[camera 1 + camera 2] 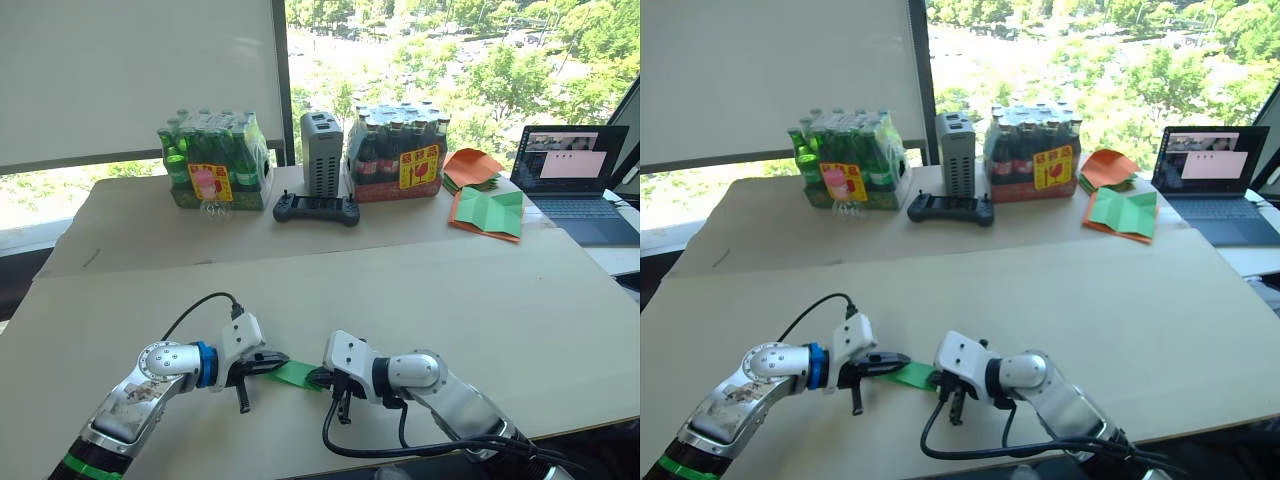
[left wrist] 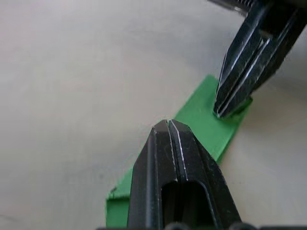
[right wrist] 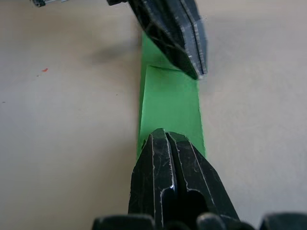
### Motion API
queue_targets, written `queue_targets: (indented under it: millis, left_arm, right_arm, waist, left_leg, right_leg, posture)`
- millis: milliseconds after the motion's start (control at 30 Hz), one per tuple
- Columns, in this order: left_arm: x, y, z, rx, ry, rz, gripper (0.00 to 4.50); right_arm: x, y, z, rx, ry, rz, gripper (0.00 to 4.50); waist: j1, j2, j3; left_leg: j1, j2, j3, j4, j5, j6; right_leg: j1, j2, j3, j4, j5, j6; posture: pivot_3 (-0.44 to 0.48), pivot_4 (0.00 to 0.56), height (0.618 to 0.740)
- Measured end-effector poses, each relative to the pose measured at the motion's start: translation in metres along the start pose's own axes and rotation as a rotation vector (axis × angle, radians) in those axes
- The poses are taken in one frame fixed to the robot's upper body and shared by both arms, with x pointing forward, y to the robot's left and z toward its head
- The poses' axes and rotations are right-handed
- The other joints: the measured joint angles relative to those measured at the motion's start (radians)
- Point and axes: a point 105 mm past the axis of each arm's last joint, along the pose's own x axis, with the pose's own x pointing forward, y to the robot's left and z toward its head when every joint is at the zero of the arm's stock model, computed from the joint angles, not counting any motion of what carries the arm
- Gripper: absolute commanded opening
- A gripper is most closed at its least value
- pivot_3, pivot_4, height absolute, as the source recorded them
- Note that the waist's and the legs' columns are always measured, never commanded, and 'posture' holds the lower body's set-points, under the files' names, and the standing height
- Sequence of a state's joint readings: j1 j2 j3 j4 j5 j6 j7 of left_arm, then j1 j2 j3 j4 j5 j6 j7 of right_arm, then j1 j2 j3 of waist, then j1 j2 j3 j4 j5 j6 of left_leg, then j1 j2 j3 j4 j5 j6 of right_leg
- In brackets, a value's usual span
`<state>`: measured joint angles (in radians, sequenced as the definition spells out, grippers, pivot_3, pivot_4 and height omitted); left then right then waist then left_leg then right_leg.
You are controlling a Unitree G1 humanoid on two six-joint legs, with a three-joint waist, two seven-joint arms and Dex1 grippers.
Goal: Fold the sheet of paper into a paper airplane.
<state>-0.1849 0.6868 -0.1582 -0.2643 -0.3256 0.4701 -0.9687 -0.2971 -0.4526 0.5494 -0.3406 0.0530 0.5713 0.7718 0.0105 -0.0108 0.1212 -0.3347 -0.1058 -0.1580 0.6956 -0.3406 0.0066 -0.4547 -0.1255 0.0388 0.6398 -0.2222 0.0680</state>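
- A pale desk spans the foreground; a second desk surface sits behind it, a seam between them.
- A wide window behind shows sunlit green trees.
- A white blind covers the window's left part, a dark frame post beside it.
- Bright daylight falls across the desks.
- An open laptop stands at the far right.
- Two shrink-wrapped bottle packs stand at the back.
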Motion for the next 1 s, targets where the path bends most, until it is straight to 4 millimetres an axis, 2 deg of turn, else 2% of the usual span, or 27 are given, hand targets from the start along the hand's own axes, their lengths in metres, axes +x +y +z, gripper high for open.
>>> queue_targets:
  millis: [100, 367, 600, 833, 1000]
  left_arm:
    - [0.005, 0.003, 0.008, 0.016, -0.014, -0.028, 0.0]
    - [0.016, -0.008, -0.016, 0.003, 0.057, -0.117, 0.0]
    - [0.015, -0.005, -0.019, 0.099, 0.081, -0.133, 0.0]
    - [0.013, 0.0, -0.025, 0.1, 0.084, -0.137, 0.0]
    - [0.007, 0.002, -0.034, 0.087, 0.099, -0.129, 0.0]
  right_arm:
    - [0.003, 0.001, 0.002, 0.005, -0.007, -0.001, 0.05]
    - [0.005, 0.001, 0.003, 0.009, -0.008, -0.006, 0.05]
    - [0.006, 0.0, 0.003, 0.021, 0.001, -0.01, 0.05]
    - [0.006, 0.0, 0.002, 0.025, 0.006, -0.009, 0.05]
    - [0.007, 0.002, 0.002, 0.025, 0.008, -0.004, 0.05]
  waist:
    - [-0.006, 0.0, 0.0]
    - [-0.014, 0.0, 0.0]
    - [-0.014, 0.0, -0.001]
    - [-0.015, 0.0, -0.007]
    - [-0.017, 0.0, -0.009]
  left_leg:
    - [0.0, 0.0, 0.0, 0.0, 0.0, 0.0]
    - [0.0, 0.0, 0.0, 0.0, 0.0, 0.0]
    - [0.001, 0.0, 0.0, 0.0, 0.0, 0.0]
    - [0.003, 0.0, 0.0, -0.001, 0.0, 0.0]
    - [0.013, 0.001, 0.0, -0.004, -0.001, 0.001]
  right_leg:
    - [0.0, 0.0, 0.0, 0.0, 0.0, 0.0]
    - [-0.001, 0.0, 0.0, 0.0, 0.0, 0.0]
    - [0.0, 0.0, 0.0, 0.001, 0.0, 0.0]
    - [0.002, 0.0, 0.0, 0.001, 0.0, 0.0]
    - [0.012, 0.001, 0.0, -0.002, 0.0, 0.0]
  posture:
    - [0.0, 0.15, 0.717]
    - [0.0, 0.15, 0.717]
    - [0.0, 0.15, 0.717]
    - [0.0, 0.15, 0.717]
    - [0.0, 0.15, 0.717]
